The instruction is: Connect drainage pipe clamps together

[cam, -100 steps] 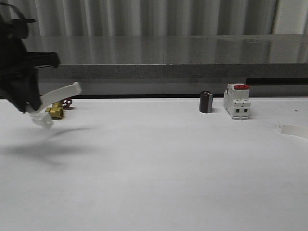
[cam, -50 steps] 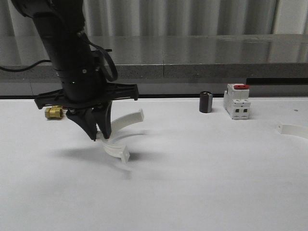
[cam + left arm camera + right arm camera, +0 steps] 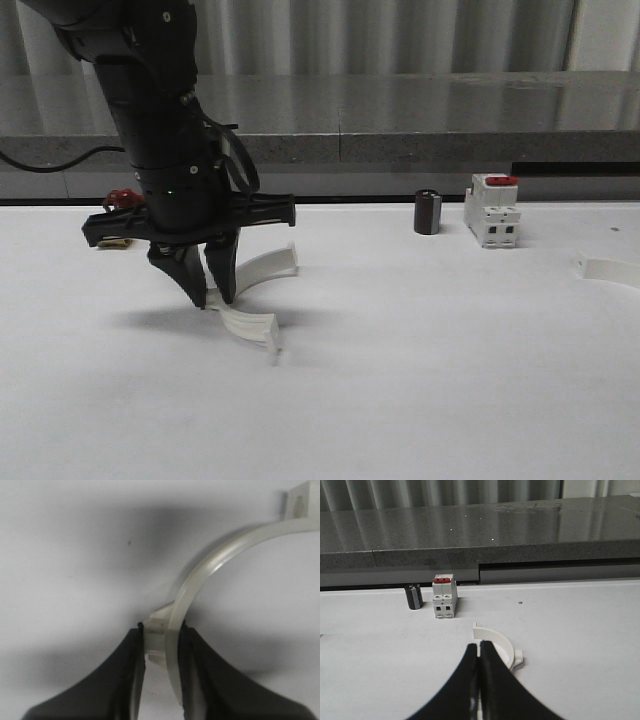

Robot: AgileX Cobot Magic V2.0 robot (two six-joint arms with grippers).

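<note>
A: Clamp count?
B: Two. Left gripper (image 3: 212, 297) is letting go of one half-ring (image 3: 250, 290) at its tab, low over the table (image 3: 420, 380), left of centre. The second half-ring (image 3: 500, 647) lies flat by the right edge.
A: Right gripper (image 3: 479, 652)?
B: Fingers together, empty. Open white surface between; one breaker (image 3: 492, 210), one dark cylinder (image 3: 428, 212) at the back.

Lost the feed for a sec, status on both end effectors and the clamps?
Left end effector letting go of first clamp half, low over table. Right end effector shut, empty. Second clamp half lies just ahead of it. No obstruction between.

Breaker (image 3: 492, 211) beside dark cylinder (image 3: 428, 212)
</note>
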